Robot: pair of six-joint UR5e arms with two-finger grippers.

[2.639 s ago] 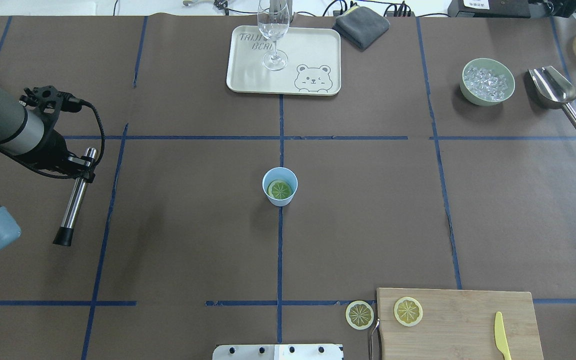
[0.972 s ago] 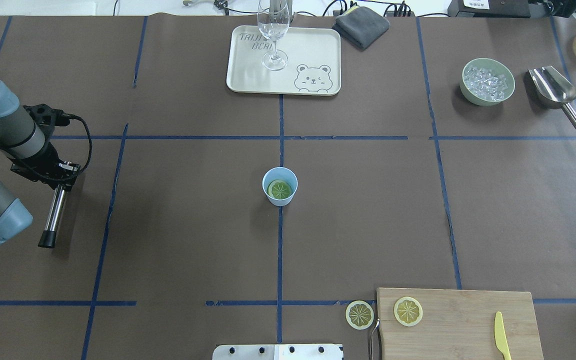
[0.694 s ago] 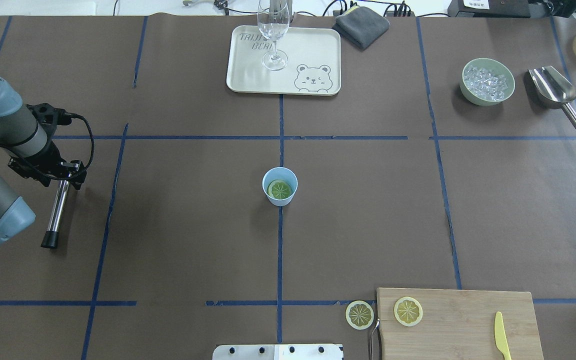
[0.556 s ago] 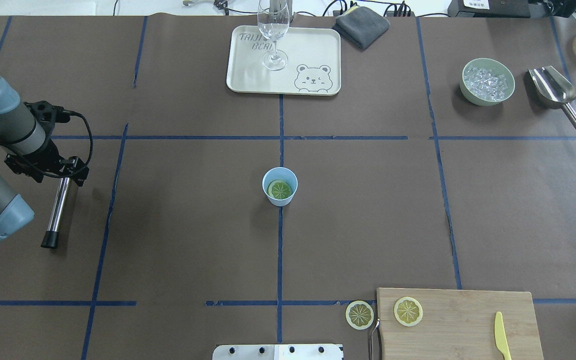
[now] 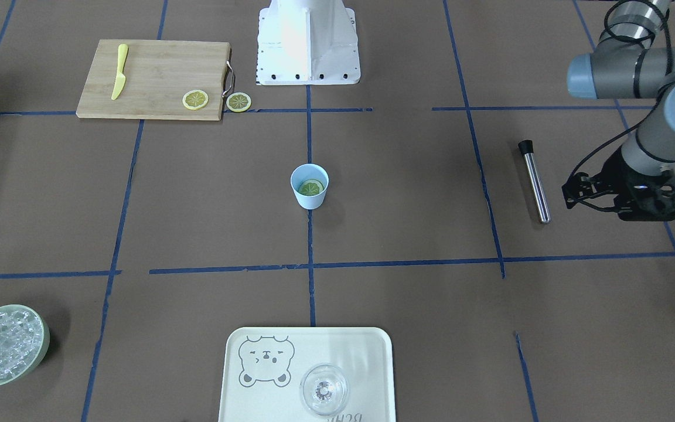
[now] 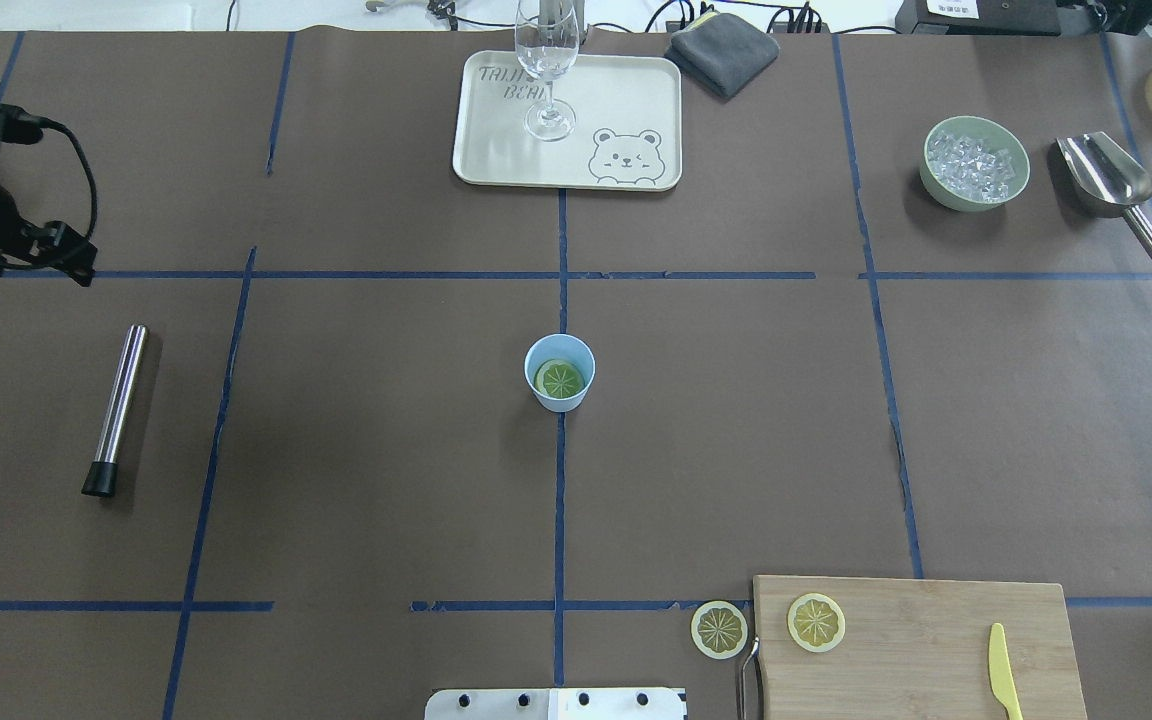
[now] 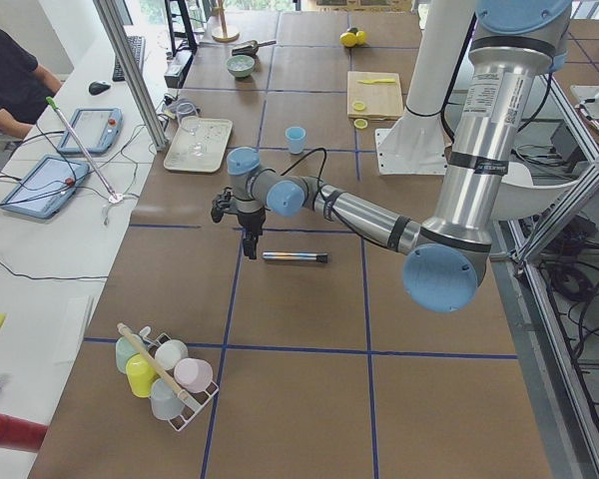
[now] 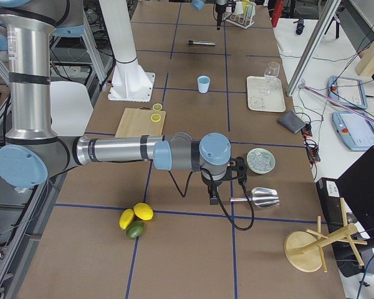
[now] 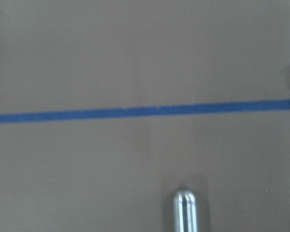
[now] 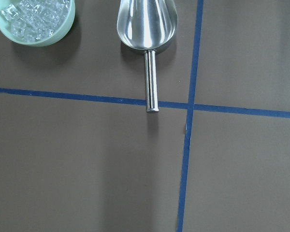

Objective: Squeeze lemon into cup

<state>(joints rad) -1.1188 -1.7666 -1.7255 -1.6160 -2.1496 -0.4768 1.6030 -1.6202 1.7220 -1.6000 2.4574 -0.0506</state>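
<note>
You can see the lemon slice (image 6: 560, 380) lying flat inside the blue cup (image 6: 577, 351), which stands upright. Well off to the cup's side, on the robot's left, the metal rod (image 6: 119, 400) lies flat, apart from the left gripper (image 7: 250, 243). Its jaws stand wide open. Far to the cup's other side, the right gripper (image 8: 213, 198) hangs near the scoop (image 10: 146, 29), its jaws equally open.

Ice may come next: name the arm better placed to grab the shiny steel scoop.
Right: its wrist camera looks down on the scoop beside the green ice bowl; left gripper is far across.
</note>
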